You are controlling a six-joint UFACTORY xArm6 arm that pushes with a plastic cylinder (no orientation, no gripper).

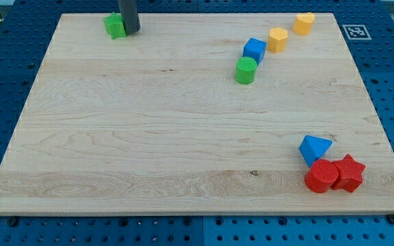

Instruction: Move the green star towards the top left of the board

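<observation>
The green star (114,26) lies near the view's top left corner of the wooden board (149,137). My tip (131,31) is the lower end of a dark rod that comes down from the view's top edge. It stands right against the star's right side, touching it or nearly so.
A green cylinder (245,70), a blue cube (254,50), an orange hexagon block (277,39) and an orange block (304,23) form a diagonal line at the top right. A blue triangle (314,148), a red cylinder (320,176) and a red star (348,172) cluster at the bottom right.
</observation>
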